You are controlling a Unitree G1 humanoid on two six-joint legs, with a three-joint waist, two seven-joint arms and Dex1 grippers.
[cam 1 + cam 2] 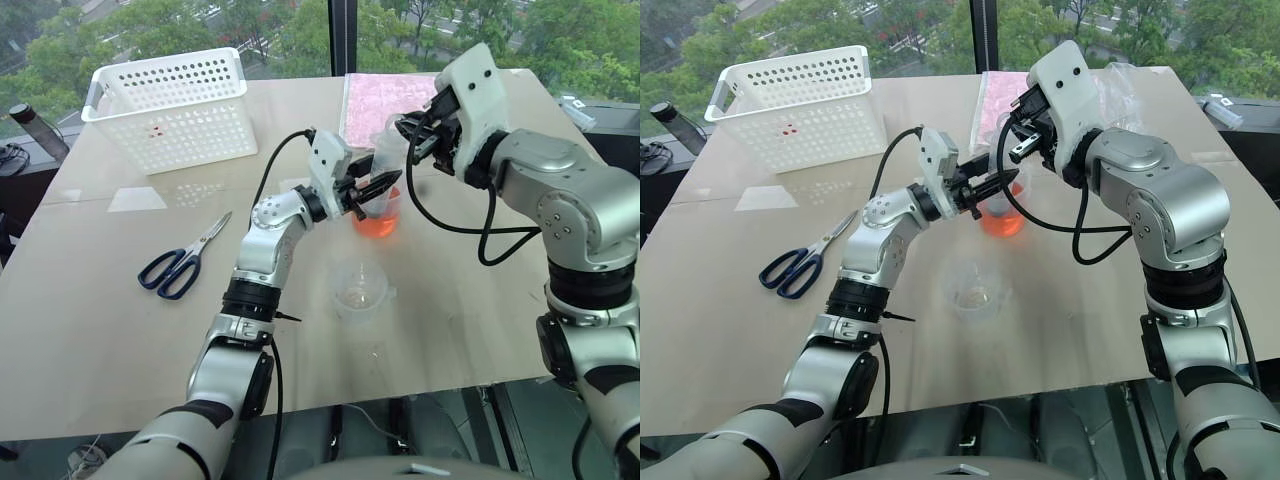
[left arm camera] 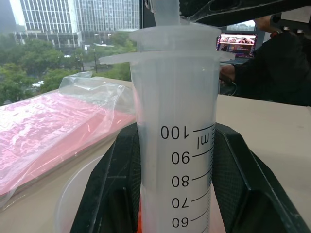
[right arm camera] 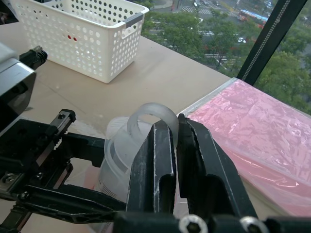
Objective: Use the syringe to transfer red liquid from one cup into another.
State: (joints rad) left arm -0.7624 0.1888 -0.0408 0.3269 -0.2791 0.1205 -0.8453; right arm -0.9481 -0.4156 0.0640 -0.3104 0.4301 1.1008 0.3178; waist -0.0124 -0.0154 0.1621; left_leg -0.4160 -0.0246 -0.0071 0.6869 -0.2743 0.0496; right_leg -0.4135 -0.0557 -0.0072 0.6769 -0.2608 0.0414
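The syringe (image 2: pixel 175 145) is frosted translucent plastic with black printed marks. The beaker (image 1: pixel 378 216) holding red liquid (image 1: pixel 376 224) and the second beaker (image 1: pixel 359 288) are clear, smooth plastic. The basket (image 1: pixel 175 105) is matt white perforated plastic. The scissors (image 1: pixel 183 258) have shiny metal blades and glossy dark-blue handles. The table (image 1: pixel 100 330) is smooth, faintly reflective beige. A glossy crinkled film bag (image 3: pixel 262 131) covers something pink.

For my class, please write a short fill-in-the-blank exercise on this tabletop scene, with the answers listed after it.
1. The left claw is shut on the barrel of the ____.
2. The right claw pinches the plunger's ____ at the top.
3. The syringe stands in the cup holding ____ liquid.
4. The blue-handled scissors lie in front of the white ____.

Missing words: syringe; ring; red; basket
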